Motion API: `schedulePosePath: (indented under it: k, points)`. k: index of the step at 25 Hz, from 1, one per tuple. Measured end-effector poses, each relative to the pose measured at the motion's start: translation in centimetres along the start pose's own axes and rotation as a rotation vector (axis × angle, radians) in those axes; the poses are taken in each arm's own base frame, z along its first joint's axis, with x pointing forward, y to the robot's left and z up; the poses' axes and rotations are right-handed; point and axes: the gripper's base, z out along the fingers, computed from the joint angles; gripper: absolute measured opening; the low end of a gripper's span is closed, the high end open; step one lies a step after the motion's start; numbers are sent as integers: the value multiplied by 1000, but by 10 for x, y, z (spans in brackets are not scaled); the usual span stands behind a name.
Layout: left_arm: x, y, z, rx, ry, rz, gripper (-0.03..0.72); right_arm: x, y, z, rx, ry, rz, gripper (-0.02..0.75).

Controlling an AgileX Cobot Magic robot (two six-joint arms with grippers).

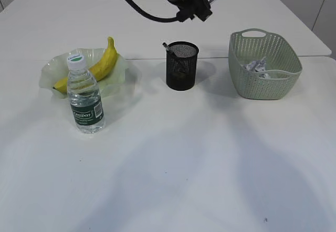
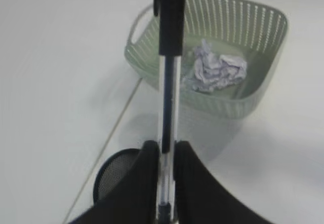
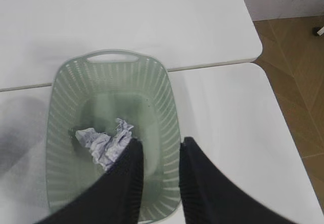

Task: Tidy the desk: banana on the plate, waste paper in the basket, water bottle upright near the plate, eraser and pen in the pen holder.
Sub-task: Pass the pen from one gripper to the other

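1. One step is in hand: our left hand [image 2: 163, 155] grips the pen [image 2: 168, 72], hanging above the pen holder [image 1: 182, 65].
2. Next, we judge, lower it in, then release.
3. Our right hand [image 3: 158, 155], jaws apart and empty, hovers over the basket [image 3: 109, 59].

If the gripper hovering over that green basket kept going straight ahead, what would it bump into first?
Probably the basket floor, just beside the crumpled paper; the right gripper points into it with nothing between, though depth is unclear.
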Motion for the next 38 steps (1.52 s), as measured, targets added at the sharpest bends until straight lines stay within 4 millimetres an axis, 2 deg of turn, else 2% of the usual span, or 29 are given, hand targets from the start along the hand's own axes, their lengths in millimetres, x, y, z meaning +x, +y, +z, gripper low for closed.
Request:
schedulePosePath:
  k: [5,12,17,21,31,38]
  points:
    - [-15,8,-17,-60,-85,3,40,-1,1,0,-15,-15,7,192]
    - [-21,21,-29,-110,-137,-6,40,-7,5,0,-59,-82,23,192]
    - [-28,27,-44,-135,-167,-6,40,-18,12,-3,-142,-192,62,192]
    - [-37,35,-64,-169,-211,-10,40,-25,20,-6,-242,-271,103,192]
    - [-46,71,-110,-265,-368,-116,41,-37,34,-15,-465,-359,328,192]
    - [-50,75,-119,-253,-415,-170,43,-41,42,-22,-632,-334,554,192]
